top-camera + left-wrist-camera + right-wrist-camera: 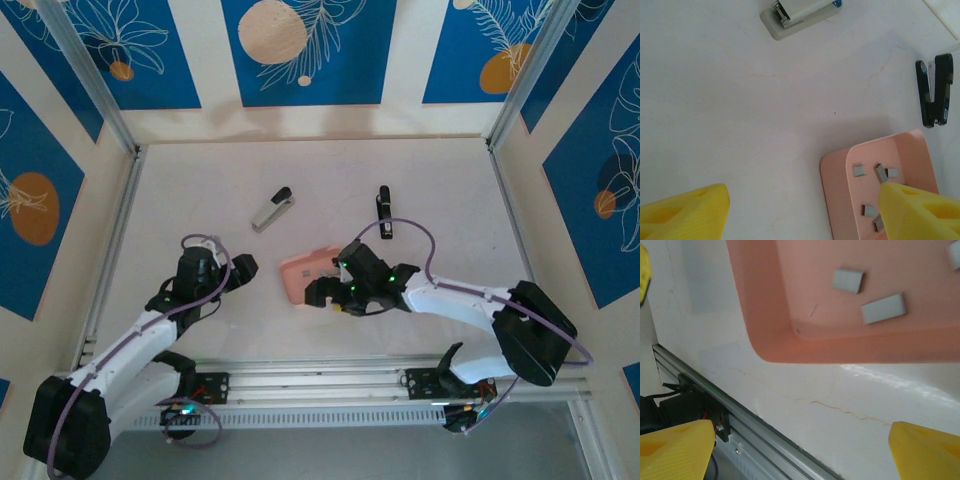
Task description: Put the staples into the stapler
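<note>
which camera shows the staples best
Left wrist: it shows several staples lying in the pink tray, all at once. Right wrist shows two whole ones close up. Top external shows the tray, but the staples are too small to tell.

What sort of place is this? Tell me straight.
Probably a robot test cell, not an office: a white table boxed in by blue patterned panels, an aluminium rail along its near edge, and a grey stapler and a black stapler laid out.

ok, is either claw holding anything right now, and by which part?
Nothing held. The left claw and right claw are both open with empty gaps; the staples lie loose in the pink tray.
</note>
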Motion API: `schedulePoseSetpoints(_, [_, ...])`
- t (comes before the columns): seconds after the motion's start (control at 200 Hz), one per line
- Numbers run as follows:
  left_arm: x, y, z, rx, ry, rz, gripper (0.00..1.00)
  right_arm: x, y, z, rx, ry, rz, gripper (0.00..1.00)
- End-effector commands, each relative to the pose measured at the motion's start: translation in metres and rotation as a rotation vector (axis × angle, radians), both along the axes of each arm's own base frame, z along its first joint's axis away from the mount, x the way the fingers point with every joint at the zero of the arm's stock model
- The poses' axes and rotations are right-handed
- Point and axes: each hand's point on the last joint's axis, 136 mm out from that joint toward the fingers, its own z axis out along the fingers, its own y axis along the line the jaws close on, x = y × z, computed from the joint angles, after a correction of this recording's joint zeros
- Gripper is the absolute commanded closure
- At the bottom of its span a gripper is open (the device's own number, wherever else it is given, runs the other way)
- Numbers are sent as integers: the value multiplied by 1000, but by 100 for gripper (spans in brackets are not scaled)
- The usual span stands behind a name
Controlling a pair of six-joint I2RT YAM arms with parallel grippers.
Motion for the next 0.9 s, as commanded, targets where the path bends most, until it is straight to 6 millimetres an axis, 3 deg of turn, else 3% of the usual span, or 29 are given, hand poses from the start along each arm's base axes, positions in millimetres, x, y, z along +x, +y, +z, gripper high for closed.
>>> schedulePoseSetpoints(0.0, [5, 2, 5, 13, -31, 20, 21, -2, 19, 3, 48, 17, 4, 10])
schedulePoseSetpoints(0.495, [7, 4, 11, 23, -27, 33, 20, 23, 64, -14, 130, 60, -12, 11])
schedulePoseSetpoints(0.895, [13, 2, 10, 52, -3, 17, 20, 103, 64, -13, 133, -13, -103, 12])
